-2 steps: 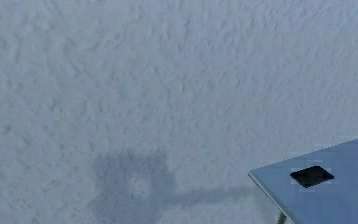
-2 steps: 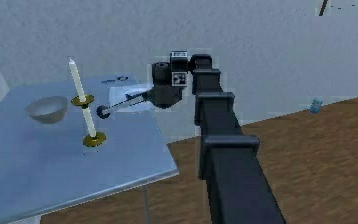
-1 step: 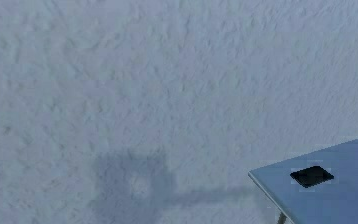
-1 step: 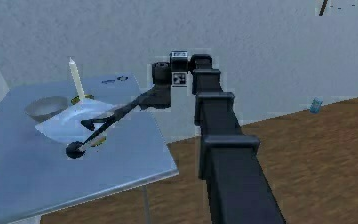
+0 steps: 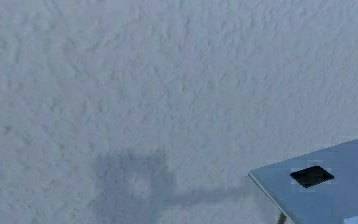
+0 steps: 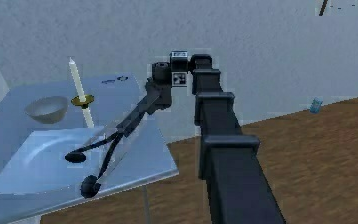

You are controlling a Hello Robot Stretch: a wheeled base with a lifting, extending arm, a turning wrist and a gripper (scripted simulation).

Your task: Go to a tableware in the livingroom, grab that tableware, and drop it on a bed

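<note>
A grey bowl (image 6: 49, 108) sits on the pale blue table (image 6: 147, 165) in the arm side view's left, next to a tall white candle (image 6: 77, 88) in a yellow holder. The arm's dark bar rises from the bottom edge. My gripper (image 6: 83, 170) reaches down and left from it over the tabletop, in front of the bowl and candle. Its thin fingers (image 6: 107, 150) lie across a lighter patch of the tabletop with a faint clear shape beside them. I cannot tell whether it holds anything.
A textured pale wall faces the forward view, with a table corner (image 5: 332, 195) at lower right bearing a flat dark square (image 5: 312, 177). In the arm side view, brown wood floor (image 6: 317, 150) spreads right of the table, with a small blue thing (image 6: 315, 104) by the far wall.
</note>
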